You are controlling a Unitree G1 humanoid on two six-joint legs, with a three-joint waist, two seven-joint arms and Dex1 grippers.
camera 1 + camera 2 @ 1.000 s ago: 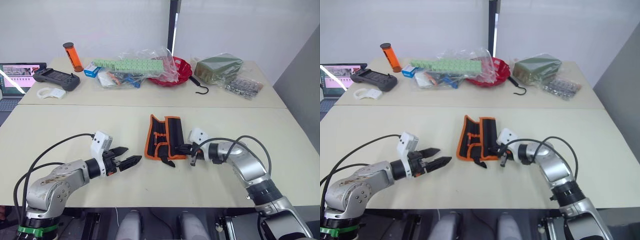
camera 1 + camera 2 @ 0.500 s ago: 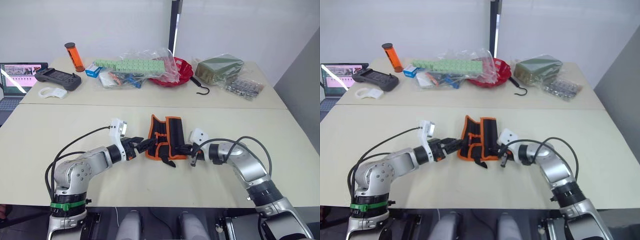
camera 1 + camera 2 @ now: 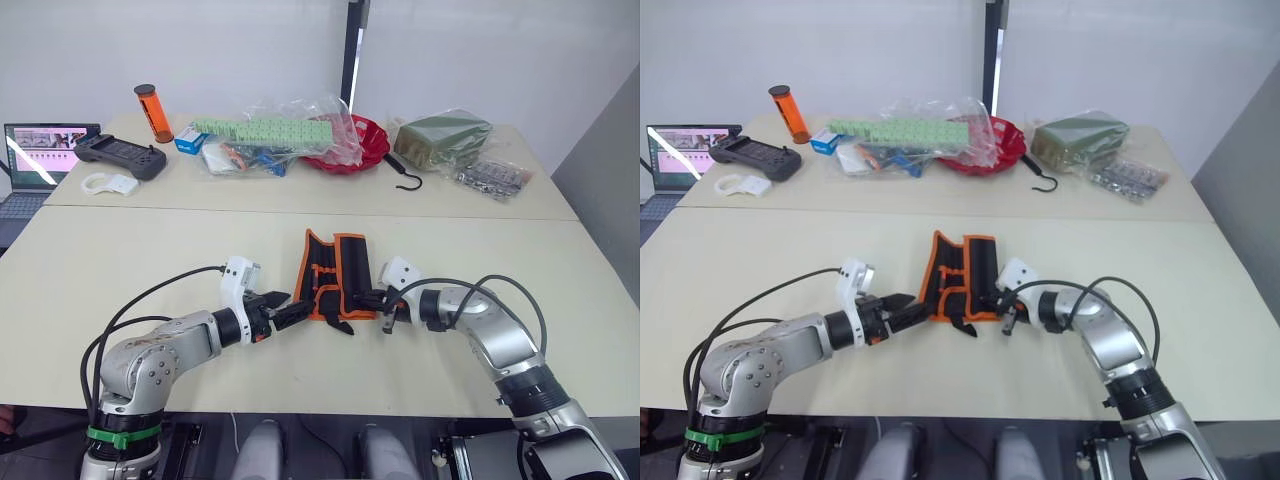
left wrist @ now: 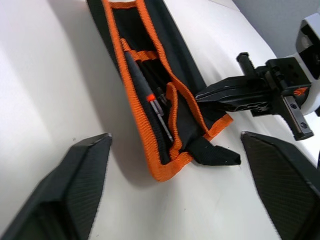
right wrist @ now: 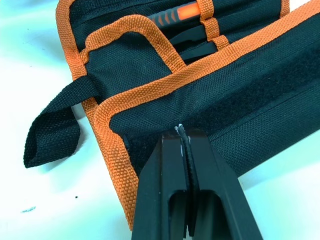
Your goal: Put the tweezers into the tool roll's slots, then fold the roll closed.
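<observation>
On the near table (image 3: 120, 250), the tool roll (image 3: 335, 278) is lying partly folded at the centre, orange edging showing, its black strap (image 4: 215, 155) trailing off the near corner. Right gripper (image 3: 377, 297) is pressing against the roll's right flap with its fingers closed, while the left gripper (image 3: 283, 312) is sitting just beside the roll's near-left corner with fingers spread wide, holding nothing. Tweezers (image 4: 150, 100) are resting inside the slots (image 4: 160, 82), tucked under the orange-edged band.
</observation>
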